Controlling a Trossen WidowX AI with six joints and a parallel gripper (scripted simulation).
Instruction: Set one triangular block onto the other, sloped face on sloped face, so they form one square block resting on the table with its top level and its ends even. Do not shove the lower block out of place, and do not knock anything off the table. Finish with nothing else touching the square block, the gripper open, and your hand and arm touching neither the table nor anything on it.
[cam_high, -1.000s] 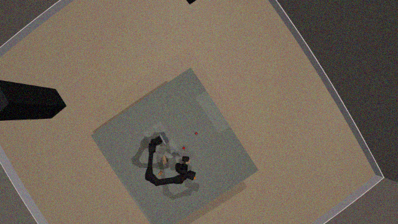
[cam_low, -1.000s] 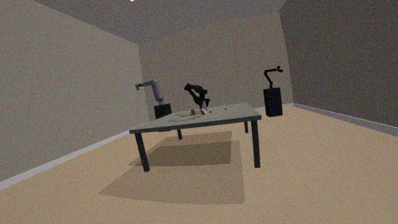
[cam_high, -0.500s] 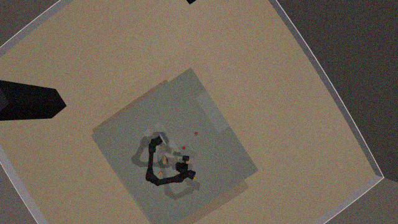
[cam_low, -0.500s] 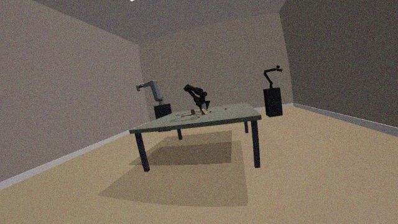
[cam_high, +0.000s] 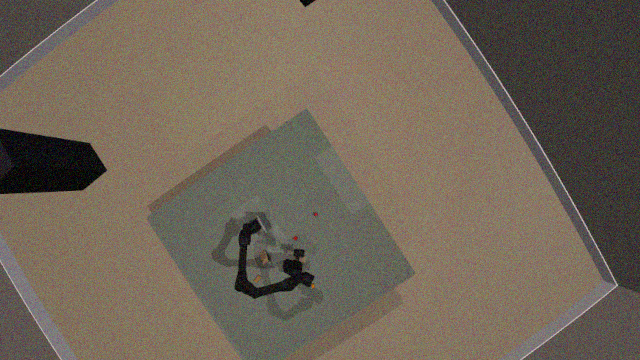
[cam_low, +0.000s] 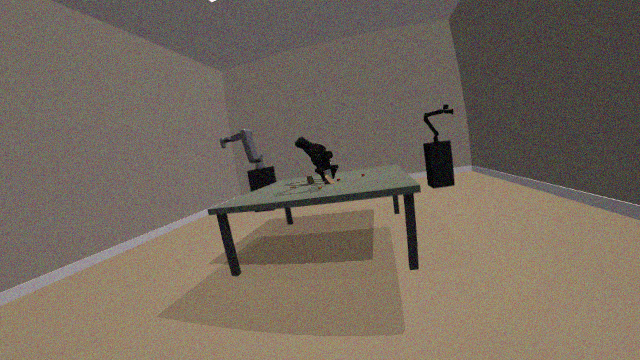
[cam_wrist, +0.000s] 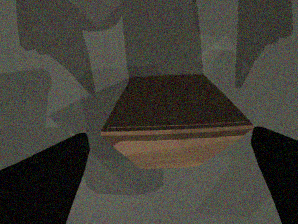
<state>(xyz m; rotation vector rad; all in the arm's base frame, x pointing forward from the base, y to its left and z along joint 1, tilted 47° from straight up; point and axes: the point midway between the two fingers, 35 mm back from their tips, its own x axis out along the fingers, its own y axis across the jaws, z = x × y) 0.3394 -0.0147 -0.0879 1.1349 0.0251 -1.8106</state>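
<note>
One wooden triangular block lies on the table beneath my hand. In the wrist view it shows a dark face and a lighter wood face. My gripper is open around that block, a fingertip near each end, with nothing gripped. Whether the fingers touch it cannot be told. The other triangular block rests apart on the table, toward the arm's base. It is out of the wrist view, and its exact pose is too small to read.
The green table also bears two small red things, an orange piece beside my arm and a tiny orange one near my wrist. Two other arms stand on pedestals away from the table.
</note>
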